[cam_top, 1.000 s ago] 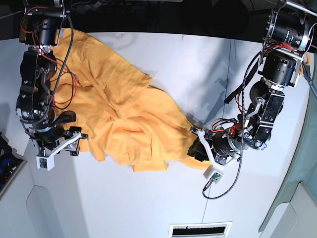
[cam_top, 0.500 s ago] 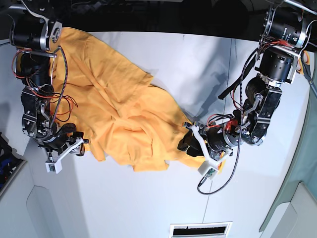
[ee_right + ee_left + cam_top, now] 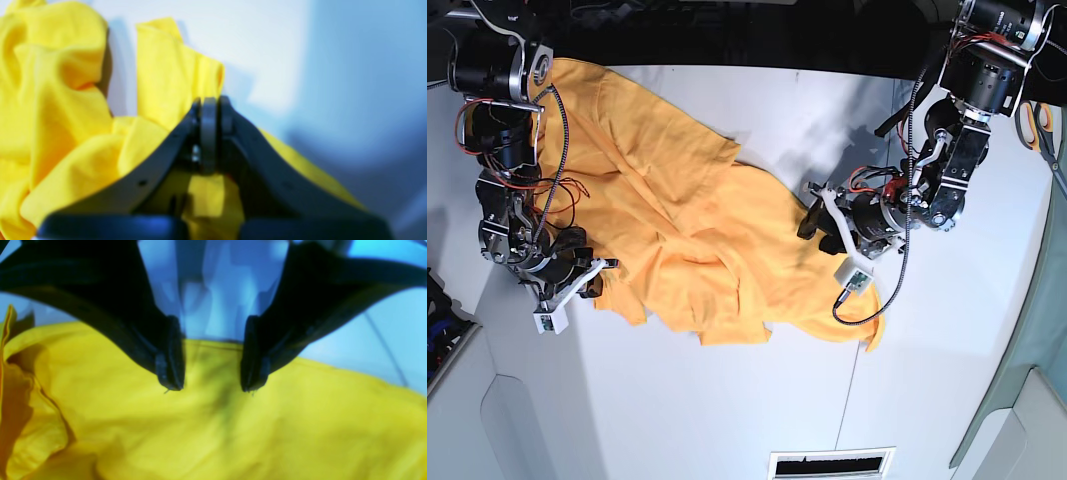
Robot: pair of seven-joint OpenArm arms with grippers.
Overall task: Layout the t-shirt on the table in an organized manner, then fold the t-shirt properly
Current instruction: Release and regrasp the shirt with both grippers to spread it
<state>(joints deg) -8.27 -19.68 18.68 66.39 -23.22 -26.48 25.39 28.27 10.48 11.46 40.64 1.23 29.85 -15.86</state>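
The limp, light t-shirt (image 3: 687, 240) lies crumpled and best takes hold at a hem; the left gripper (image 3: 210, 373) hovers spread, while the right gripper (image 3: 209, 133) pinches its edge.

Open table (image 3: 677, 410): wide bare stretch on the near side, another beyond the t-shirt (image 3: 687, 230). Obstacle: that t-shirt, rumpled, crossing the table's middle between my arms. Gap between my left fingers (image 3: 170, 363): unobstructed, cloth below.
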